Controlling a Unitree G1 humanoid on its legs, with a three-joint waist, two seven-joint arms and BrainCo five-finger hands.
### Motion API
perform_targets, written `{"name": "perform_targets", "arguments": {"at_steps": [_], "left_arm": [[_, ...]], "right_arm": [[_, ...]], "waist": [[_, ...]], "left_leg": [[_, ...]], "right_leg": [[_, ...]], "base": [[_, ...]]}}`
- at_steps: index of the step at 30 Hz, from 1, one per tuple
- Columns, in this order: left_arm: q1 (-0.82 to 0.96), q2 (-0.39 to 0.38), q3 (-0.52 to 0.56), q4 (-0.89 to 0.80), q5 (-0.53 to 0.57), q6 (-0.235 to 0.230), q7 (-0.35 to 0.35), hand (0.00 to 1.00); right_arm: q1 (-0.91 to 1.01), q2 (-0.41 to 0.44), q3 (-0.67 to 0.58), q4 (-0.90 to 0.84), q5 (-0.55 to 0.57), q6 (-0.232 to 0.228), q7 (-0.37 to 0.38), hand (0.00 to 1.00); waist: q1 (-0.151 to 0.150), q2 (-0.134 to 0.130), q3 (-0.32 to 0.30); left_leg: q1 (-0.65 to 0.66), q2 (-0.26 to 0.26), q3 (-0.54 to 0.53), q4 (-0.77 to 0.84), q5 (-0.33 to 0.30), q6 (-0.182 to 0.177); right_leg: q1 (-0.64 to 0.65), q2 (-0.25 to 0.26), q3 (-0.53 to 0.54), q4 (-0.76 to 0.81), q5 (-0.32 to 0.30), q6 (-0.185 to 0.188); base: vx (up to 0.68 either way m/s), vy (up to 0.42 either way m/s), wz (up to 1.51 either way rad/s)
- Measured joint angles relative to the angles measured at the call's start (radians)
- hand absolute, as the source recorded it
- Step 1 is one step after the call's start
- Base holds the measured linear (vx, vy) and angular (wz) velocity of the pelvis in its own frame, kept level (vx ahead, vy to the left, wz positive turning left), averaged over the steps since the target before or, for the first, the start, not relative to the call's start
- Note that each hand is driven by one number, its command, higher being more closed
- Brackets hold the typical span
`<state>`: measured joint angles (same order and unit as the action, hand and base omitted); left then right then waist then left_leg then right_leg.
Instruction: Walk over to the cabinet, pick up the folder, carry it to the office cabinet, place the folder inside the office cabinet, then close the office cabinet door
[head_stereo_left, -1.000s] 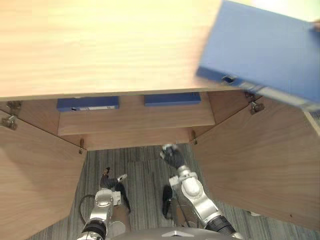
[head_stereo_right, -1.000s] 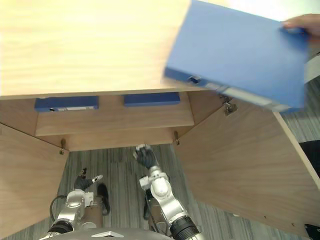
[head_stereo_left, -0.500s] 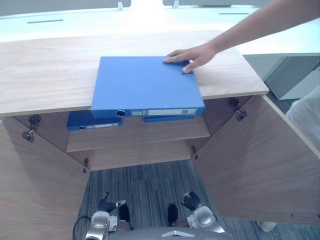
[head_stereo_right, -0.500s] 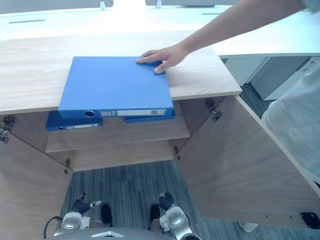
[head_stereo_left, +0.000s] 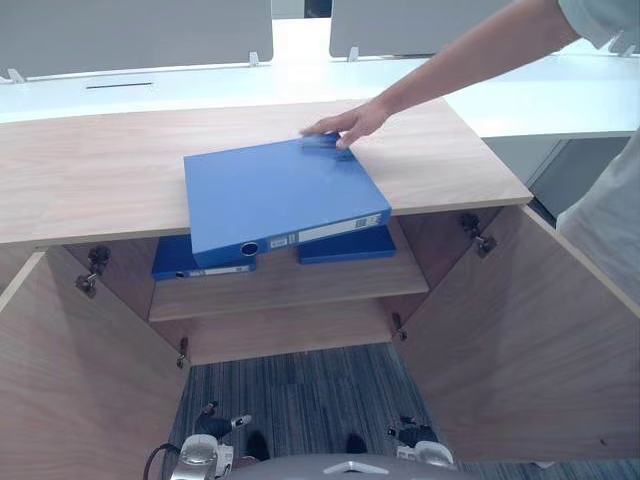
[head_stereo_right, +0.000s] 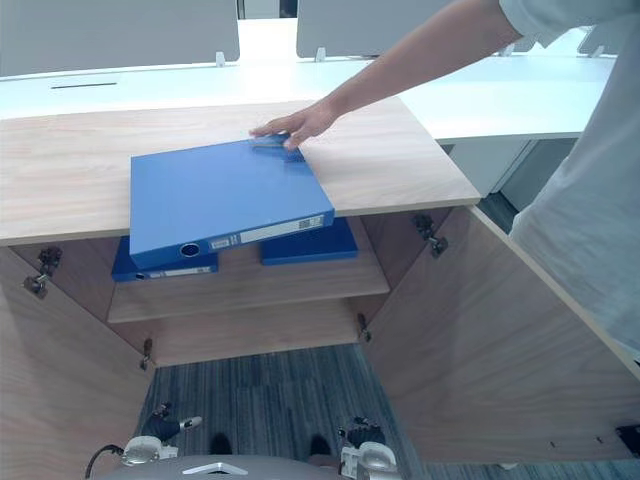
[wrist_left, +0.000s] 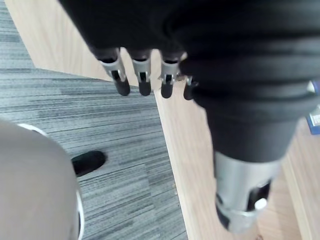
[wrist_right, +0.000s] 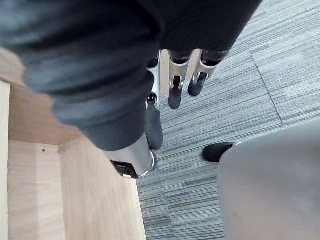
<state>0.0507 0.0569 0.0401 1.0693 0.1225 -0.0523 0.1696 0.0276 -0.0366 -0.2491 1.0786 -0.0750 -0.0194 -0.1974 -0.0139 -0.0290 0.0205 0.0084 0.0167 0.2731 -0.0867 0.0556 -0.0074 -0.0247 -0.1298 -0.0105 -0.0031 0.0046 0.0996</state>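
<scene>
L hand (wrist_left: 143, 80) hangs low, fingers straight & loose, nothing in it. Grey striped carpet (wrist_left: 100, 120) lies under it, w/ the wood of the open L door (head_stereo_left: 70, 380) just past the fingertips. R hand (wrist_right: 175, 87) likewise: fingers relaxed, thumb apart, empty, carpet below, open R door (head_stereo_left: 520, 340) on its outer side. Both hands are low in front of the cabinet (head_stereo_left: 290, 330), its opening ahead & between them.

Up ahead of the hands, inside, is a shelf (head_stereo_left: 290, 290) w/ two blue binders lying flat: L binder (head_stereo_left: 190, 265) on the L-hand side, R binder (head_stereo_left: 345, 245) toward the R-hand side. Higher up, well above & beyond both hands, is the folder (head_stereo_left: 280, 195). It is blue & lies flat on the cabinet top (head_stereo_left: 90, 170), skewed, w/ its spine end sticking out over the front edge. A person's hand (head_stereo_left: 345, 122) rests on its far corner, arm reaching in from the R-hand side. Beyond the top are a white desk (head_stereo_left: 540, 95) & grey screens (head_stereo_left: 130, 35).
</scene>
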Motion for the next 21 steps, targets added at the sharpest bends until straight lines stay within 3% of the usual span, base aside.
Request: {"name": "perform_targets", "arguments": {"at_steps": [7,16,21], "left_arm": [[-0.001,0.0,0.004,0.007,0.0,0.001,0.001,0.0],[-0.007,0.0,0.003,0.011,0.0,0.001,0.011,0.0],[-0.008,0.005,-0.011,-0.094,-0.004,-0.001,0.053,0.0]], "right_arm": [[-0.002,0.009,-0.051,0.003,0.001,0.003,-0.001,0.0],[-0.003,0.01,-0.051,0.01,0.0,0.003,-0.003,0.0],[-0.001,0.009,-0.046,0.021,-0.006,0.002,-0.015,0.0]], "waist": [[-0.002,-0.002,0.0],[-0.003,-0.001,0.001],[0.0,-0.002,0.004]], "left_leg": [[0.026,-0.005,0.0,0.0,-0.008,0.011],[0.055,-0.006,-0.012,0.0,-0.014,0.012],[0.072,-0.006,-0.028,0.0,-0.014,0.009]], "right_leg": [[0.039,-0.003,-0.002,-0.02,0.005,0.009],[0.076,-0.003,-0.016,-0.026,-0.006,-0.007],[0.099,-0.005,-0.032,-0.022,-0.014,-0.006]], "base": [[0.06,-0.006,-0.01],[-0.01,-0.01,0.03],[-0.04,-0.019,0.09]]}}
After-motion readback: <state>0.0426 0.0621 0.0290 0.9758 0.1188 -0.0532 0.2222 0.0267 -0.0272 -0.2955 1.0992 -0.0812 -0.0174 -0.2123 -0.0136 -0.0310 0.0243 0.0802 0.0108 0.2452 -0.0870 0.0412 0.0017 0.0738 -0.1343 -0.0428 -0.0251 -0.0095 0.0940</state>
